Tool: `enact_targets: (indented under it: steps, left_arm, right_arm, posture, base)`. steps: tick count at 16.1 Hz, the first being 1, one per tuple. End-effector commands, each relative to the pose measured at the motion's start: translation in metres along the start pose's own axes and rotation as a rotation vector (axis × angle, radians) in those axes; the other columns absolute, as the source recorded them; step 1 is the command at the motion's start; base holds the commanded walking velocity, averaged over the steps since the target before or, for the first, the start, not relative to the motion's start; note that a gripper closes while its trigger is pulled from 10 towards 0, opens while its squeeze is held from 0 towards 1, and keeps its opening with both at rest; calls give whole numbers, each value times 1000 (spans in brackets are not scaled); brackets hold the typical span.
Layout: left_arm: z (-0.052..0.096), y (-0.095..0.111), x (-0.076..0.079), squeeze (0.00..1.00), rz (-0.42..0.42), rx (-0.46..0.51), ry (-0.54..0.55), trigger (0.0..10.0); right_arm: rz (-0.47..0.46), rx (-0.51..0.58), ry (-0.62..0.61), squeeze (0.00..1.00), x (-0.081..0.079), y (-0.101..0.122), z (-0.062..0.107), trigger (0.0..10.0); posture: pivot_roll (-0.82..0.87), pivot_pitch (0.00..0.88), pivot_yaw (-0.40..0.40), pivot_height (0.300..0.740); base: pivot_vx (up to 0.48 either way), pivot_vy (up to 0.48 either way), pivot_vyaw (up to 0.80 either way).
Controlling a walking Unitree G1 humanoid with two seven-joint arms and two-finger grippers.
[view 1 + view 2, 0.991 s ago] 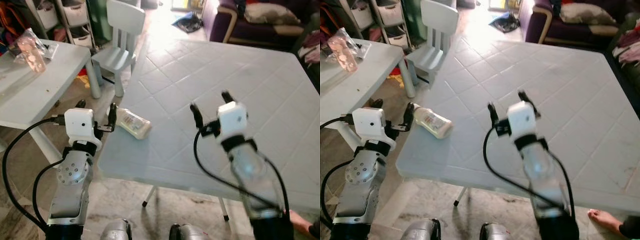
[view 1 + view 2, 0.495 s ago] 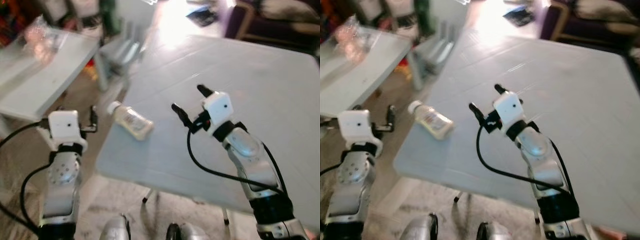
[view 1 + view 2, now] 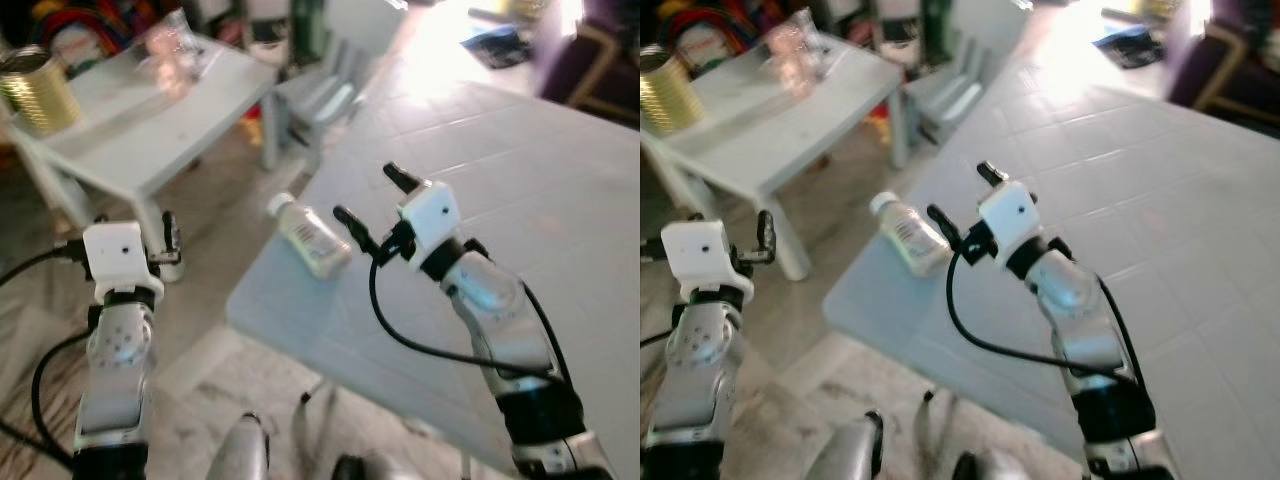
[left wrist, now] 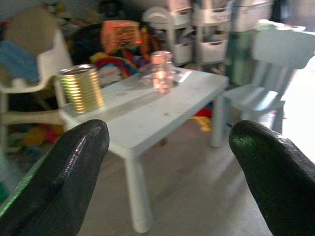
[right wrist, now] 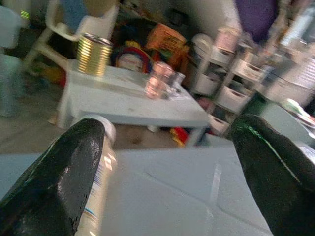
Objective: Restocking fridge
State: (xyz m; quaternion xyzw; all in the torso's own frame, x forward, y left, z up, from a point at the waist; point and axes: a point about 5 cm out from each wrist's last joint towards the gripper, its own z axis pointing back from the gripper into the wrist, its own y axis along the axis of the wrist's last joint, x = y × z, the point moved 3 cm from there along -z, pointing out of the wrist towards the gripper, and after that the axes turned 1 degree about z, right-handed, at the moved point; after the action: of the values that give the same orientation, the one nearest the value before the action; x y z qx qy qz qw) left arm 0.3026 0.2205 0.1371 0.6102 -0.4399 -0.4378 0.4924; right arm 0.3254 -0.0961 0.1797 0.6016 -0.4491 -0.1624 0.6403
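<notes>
A small clear bottle (image 3: 311,238) with a white cap lies on its side near the left corner of the big pale tiled table (image 3: 560,170). My right gripper (image 3: 365,192) hovers open just to the right of the bottle, fingers spread and nothing between them. In the right wrist view the bottle (image 5: 96,189) lies beside one finger (image 5: 59,187). My left gripper (image 3: 135,225) is open off the table's left edge, over the floor and well apart from the bottle. Its wrist view looks at the small white table (image 4: 147,110).
The small white table (image 3: 150,115) at the left holds a gold can (image 3: 38,88) and a pink jar in clear wrapping (image 3: 168,45). A pale child's chair (image 3: 335,75) stands between the two tables. A purple sofa (image 3: 590,50) is at the far right.
The camera has swung left, bringing the small table and can into view. My right gripper has closed in on the bottle. My left gripper now sits farther from the bottle's cap.
</notes>
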Motion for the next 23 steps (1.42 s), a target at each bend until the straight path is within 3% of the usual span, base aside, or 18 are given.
enact_targets:
  steps: [1, 5, 11, 16, 19, 23]
  left_arm:
    - [-1, -1, 1, 0, -6, -8, 4, 10000]
    - [1, -5, -4, 0, -26, -21, 18, 10000]
    - [9, -23, 2, 0, -38, -93, -33, 10000]
    - [6, -26, 11, 0, -31, -110, -78, 10000]
    - [7, -27, 15, 0, -26, -119, -98, 10000]
    - [9, -30, 17, 0, -20, -132, -112, 10000]
  right_arm:
    - [5, 7, -1, 0, 2, 3, 2, 10000]
    - [-14, 14, 4, 0, -2, 3, -2, 10000]
    - [-2, -98, -76, 0, 7, -15, -6, 10000]
    - [-74, -159, -102, 0, 6, -21, -29, 10000]
    - [-164, -215, -126, 0, 3, -28, -39, 10000]
    - [-240, -328, -115, 0, -12, -42, -36, 10000]
  posture:
    - [108, 101, -55, 740]
    - [116, 101, -57, 740]
    - [116, 101, -55, 740]
    - [112, 97, -52, 740]
    - [116, 99, -57, 740]
    - [117, 103, -61, 740]
  base:
    - [0, 0, 712]
    - [0, 0, 708]
    - [0, 0, 0]
    - [0, 0, 0]
    - [0, 0, 0]
    - [0, 0, 0]
